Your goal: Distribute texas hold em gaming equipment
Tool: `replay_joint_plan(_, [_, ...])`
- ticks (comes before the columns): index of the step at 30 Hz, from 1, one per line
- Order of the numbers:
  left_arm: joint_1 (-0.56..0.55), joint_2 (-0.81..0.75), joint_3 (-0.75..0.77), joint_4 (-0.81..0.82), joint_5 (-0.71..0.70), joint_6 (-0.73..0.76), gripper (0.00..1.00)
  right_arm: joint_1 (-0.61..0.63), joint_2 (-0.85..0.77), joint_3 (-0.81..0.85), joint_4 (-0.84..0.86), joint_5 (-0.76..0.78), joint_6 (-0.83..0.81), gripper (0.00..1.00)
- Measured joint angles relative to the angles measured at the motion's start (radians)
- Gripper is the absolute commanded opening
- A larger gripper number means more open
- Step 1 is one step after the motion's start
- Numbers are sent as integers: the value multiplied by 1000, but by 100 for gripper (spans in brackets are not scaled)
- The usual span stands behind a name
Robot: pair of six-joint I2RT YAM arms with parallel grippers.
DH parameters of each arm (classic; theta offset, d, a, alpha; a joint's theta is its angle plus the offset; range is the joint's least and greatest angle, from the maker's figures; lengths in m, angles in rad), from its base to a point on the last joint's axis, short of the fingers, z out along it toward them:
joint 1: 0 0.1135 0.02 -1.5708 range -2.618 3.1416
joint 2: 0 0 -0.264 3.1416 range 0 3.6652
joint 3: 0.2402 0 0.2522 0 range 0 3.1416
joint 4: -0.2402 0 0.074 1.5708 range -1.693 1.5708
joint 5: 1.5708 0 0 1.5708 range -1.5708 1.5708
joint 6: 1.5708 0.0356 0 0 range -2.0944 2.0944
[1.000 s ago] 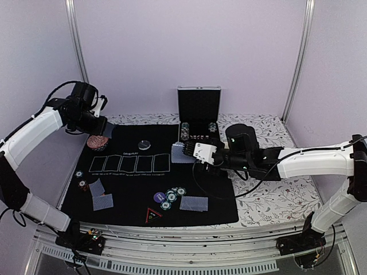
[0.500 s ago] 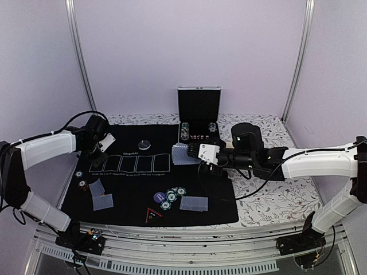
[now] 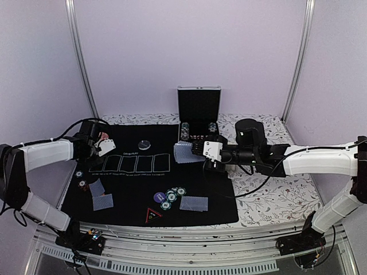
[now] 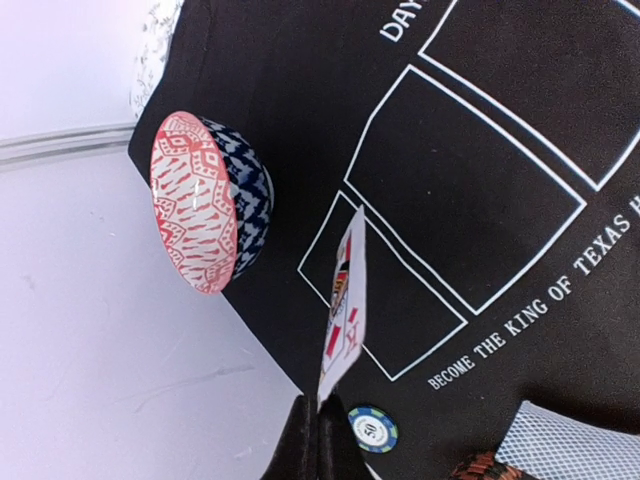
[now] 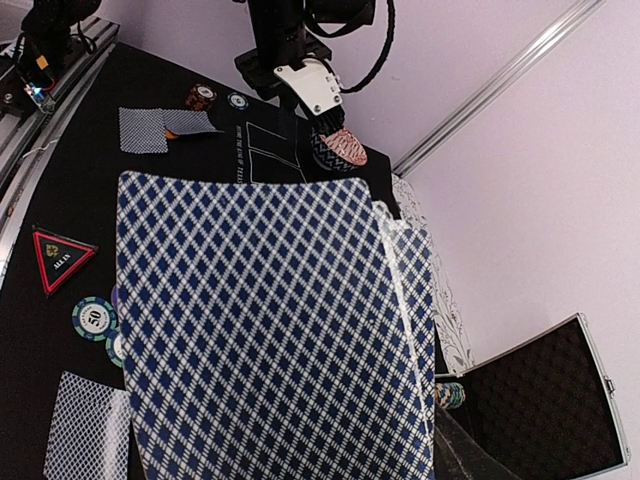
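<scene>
Two players look served to me: one pair of face-down blue-grey-backed cards [image 3: 101, 196] lies near the left of the black felt mat [image 3: 132, 192]. A second pair [image 3: 194, 203] lies toward its front right. Green-and-white edged poker chips [image 3: 172, 196] sit between them beside a round purple button [image 3: 159, 197]. The five white outlined boxes [image 3: 131, 163] are bare, so I judge the community cards are not yet laid.

My left hand [image 4: 318, 442] is clamped on a white playing card with red print [image 4: 342, 318], held edge-on over the leftmost box. My right hand [image 3: 198, 152] grips the stack of blue-diamond-backed cards [image 5: 265, 330] above the mat near the rightmost box.

Close to that first box stand a red-and-blue patterned bowl [image 4: 205, 200] and a lone chip [image 4: 372, 430], which could crowd the placement. The open aluminium case [image 3: 198, 106] sits behind on the floral bench [image 3: 269, 200].
</scene>
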Motion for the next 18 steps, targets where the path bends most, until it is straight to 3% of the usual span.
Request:
replay_joint_plan(8, [90, 3, -21, 52, 99, 168, 0, -41, -14, 1, -1, -44, -18, 55])
replay_joint_plan(18, [134, 52, -73, 134, 99, 262, 0, -58, -36, 1, -2, -74, -22, 55])
